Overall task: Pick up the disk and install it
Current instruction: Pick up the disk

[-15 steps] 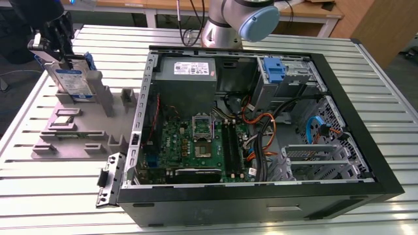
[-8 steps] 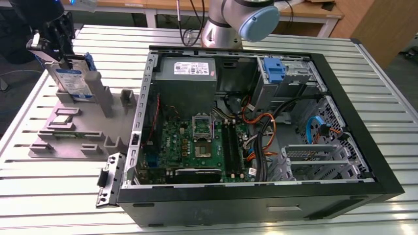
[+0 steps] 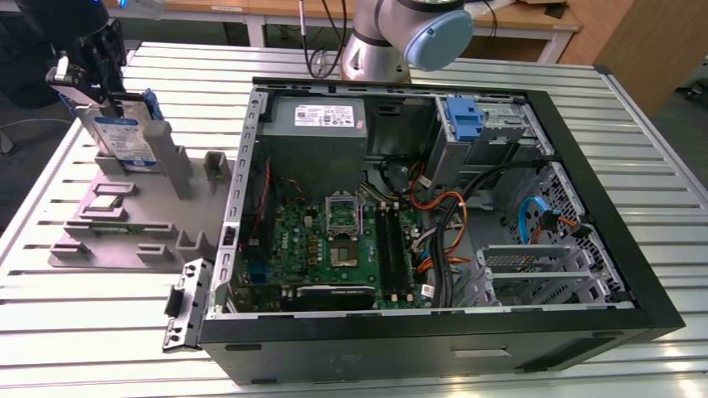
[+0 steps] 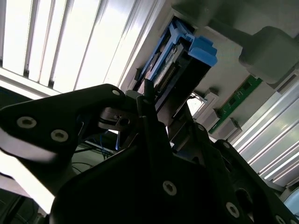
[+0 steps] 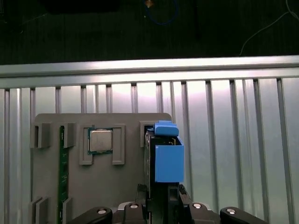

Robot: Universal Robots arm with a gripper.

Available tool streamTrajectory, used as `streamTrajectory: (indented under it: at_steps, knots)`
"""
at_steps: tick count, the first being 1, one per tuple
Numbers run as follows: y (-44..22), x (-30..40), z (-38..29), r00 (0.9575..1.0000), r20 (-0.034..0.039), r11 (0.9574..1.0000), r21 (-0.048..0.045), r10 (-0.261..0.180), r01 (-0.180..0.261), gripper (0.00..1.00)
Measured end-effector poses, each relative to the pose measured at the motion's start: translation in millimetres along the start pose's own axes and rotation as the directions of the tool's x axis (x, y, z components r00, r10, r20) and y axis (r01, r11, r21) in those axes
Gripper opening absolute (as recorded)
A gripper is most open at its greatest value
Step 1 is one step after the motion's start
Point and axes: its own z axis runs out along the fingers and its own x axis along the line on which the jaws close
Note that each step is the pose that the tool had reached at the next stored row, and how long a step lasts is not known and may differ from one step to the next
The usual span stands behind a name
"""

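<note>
I am observing the disk (image 3: 122, 135) standing on edge in a slot of the grey fixture (image 3: 111, 242), which is lying on the slatted table (image 3: 99, 352) at the exterior view's left of the open computer case (image 3: 636, 290). The gripper (image 3: 108, 89) is sitting at the disk's upper edge. In the first wrist view it (image 5: 161, 192) is lining up with the thin side of the disk (image 5: 168, 161). I am able to tell that it is clamped on the disk, so I am recording that as closed. The disk is not showing any lift out of its slot. A processor (image 5: 100, 140) and a memory stick (image 5: 63, 172) are occupying neighbouring pockets of the fixture, just beside the disk but apart from it. A bare blue bracket (image 3: 465, 116) is sitting in the case's bay area, well apart from the gripper. I am judging the disk to be rigid, fairly heavy for its bulk, and sensitive to knocks. Its metal faces are likely smooth and prone to slipping. The blue frame is probably flexing under load, so I am advising a hold across the two broad flat faces near the upper edge, not on the protruding blue tab (image 4: 203, 47).
</note>
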Motion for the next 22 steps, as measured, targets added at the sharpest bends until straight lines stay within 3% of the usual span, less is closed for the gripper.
streamTrajectory:
  at_steps: [12, 22]
  knots:
    - [0.0, 0.0, 0.0, 0.9992, -0.0013, 0.9992, -0.0017, -0.041, 0.041, 0.35]
    - [0.0, 0.0, 0.0, 0.9989, -0.0016, 0.9989, -0.0020, -0.046, 0.046, 0.35]
